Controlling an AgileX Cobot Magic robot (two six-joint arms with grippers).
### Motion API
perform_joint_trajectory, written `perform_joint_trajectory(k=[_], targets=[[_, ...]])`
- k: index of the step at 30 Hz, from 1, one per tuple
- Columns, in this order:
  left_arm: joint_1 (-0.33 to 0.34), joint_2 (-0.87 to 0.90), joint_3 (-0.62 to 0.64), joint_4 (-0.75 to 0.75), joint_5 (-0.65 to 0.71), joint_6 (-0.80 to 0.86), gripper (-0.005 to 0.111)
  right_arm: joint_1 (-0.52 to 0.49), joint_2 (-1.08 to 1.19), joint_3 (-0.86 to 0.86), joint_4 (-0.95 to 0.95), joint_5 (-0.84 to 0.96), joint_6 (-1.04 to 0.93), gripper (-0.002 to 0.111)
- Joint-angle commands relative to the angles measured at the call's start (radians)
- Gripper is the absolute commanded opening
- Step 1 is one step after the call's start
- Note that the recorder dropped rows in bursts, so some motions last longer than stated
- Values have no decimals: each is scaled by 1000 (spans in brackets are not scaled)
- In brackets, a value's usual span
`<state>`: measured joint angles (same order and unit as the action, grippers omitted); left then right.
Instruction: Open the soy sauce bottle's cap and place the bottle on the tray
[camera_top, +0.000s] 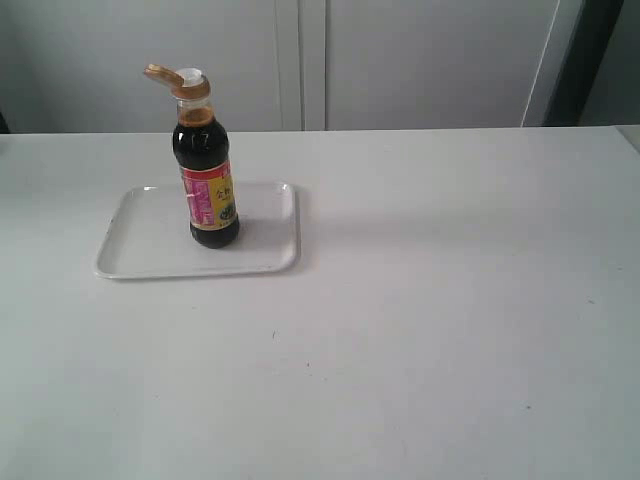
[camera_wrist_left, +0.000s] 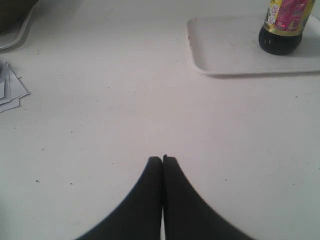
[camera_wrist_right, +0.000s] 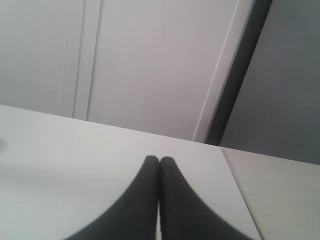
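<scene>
The soy sauce bottle (camera_top: 207, 175) stands upright on the white tray (camera_top: 150, 245), towards the tray's right half. Its golden-brown cap (camera_top: 178, 80) is flipped open to the left, baring the white spout. In the left wrist view the bottle's lower part (camera_wrist_left: 283, 25) shows on the tray (camera_wrist_left: 225, 47), well away from my left gripper (camera_wrist_left: 162, 159), which is shut on nothing above bare table. My right gripper (camera_wrist_right: 159, 160) is also shut and holds nothing, over the table near its far edge. Neither gripper appears in the exterior view.
Several flat grey papers (camera_wrist_left: 9, 90) lie on the table in the left wrist view, with a curved white rim (camera_wrist_left: 17, 35) beyond them. Pale cabinet doors (camera_top: 400, 60) stand behind the table. A seam splits the tabletop (camera_wrist_right: 235, 190) in the right wrist view.
</scene>
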<state>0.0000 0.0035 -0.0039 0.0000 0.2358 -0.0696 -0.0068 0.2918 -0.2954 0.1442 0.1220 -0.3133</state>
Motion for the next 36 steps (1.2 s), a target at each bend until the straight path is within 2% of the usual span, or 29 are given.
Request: perform_joint_trajectory(k=[1,10,15,19,31,36], targets=[[1,-3,4,-14,-5,0,0,0,-5,3,2,-12,5,0],[1,-3,4,-14,-5,0,0,0,-5,9,41,6,12,0],[1,-3,4,-14,-5,0,0,0,-10,63,-24,11,65,0],[1,-3,4,-14,-5,0,0,0,-65,115,-129,11,188,0],[1,-3,4,-14,-5,0,0,0,-292,252,-136,99,227,0],[1,-3,4,-14,-5,0,0,0,-292,295,-136,101,232,0]])
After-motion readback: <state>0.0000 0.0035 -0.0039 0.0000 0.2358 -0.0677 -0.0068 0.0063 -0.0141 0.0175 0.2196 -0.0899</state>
